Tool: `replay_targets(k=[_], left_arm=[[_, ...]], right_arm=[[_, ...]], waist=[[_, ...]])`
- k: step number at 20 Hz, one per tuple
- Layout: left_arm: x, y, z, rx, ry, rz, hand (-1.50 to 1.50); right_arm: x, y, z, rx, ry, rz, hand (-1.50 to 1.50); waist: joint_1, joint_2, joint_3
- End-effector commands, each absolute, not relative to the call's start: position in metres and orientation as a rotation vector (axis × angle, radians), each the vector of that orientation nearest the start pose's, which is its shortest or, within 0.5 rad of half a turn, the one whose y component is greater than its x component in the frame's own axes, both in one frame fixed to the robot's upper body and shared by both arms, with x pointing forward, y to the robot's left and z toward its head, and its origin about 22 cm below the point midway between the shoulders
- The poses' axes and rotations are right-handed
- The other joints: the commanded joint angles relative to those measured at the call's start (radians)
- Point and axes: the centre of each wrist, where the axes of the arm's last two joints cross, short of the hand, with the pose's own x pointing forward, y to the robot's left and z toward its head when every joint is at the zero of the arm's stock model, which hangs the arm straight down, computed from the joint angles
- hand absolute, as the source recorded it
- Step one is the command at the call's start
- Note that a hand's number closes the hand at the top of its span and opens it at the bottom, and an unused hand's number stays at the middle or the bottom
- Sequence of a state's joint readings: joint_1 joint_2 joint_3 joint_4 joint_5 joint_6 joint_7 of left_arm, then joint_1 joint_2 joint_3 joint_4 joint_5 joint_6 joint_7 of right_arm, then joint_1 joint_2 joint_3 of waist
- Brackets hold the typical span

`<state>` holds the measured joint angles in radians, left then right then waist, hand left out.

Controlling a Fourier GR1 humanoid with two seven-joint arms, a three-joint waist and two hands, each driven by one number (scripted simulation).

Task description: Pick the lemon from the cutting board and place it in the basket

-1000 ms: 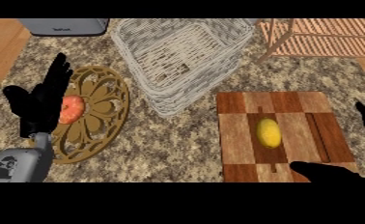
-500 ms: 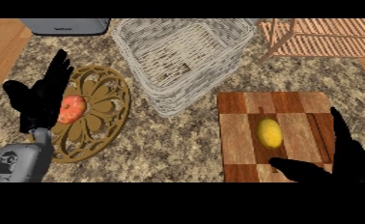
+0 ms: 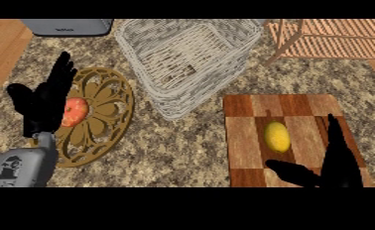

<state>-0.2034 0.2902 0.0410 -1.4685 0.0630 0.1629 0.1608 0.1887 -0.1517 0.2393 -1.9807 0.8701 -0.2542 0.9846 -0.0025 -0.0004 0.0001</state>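
Note:
The yellow lemon lies near the middle of the striped wooden cutting board at the lower right. My right hand is open over the board's near right part, its thumb stretched left below the lemon, fingers straight beside it, apart from the fruit. The white wire basket stands tilted at the top centre, up-left of the board. My left hand rests open at the left edge, fingers up.
A round wooden trivet-like plate lies at the left with a red-orange fruit on it, partly behind my left hand. A grey appliance sits at the top left, a wooden slatted rack at the top right.
My right hand has moved left over the board, closer to the lemon, with its fingers now beside it. The left hand and the lemon have stayed put.

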Motion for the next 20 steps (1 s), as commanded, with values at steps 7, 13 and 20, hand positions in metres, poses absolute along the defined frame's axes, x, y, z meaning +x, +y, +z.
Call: replay_targets(k=[7, 13, 20], left_arm=[[0.285, 0.289, 0.056, 0.302, -1.499, -0.033, 0.00], [0.276, 0.277, 0.041, 0.277, -1.515, -0.016, 0.00], [0.283, 0.278, 0.041, 0.287, -1.504, -0.017, 0.00]], right_arm=[[0.195, -0.194, 0.037, -0.935, -0.956, 0.106, -1.50], [0.195, -0.216, 0.015, -0.962, -0.918, 0.092, -1.50], [0.203, -0.217, 0.026, -0.959, -0.876, 0.124, -1.50]], waist=[[0.001, 0.000, 0.000], [0.002, 0.000, 0.000], [0.000, 0.000, 0.000]])
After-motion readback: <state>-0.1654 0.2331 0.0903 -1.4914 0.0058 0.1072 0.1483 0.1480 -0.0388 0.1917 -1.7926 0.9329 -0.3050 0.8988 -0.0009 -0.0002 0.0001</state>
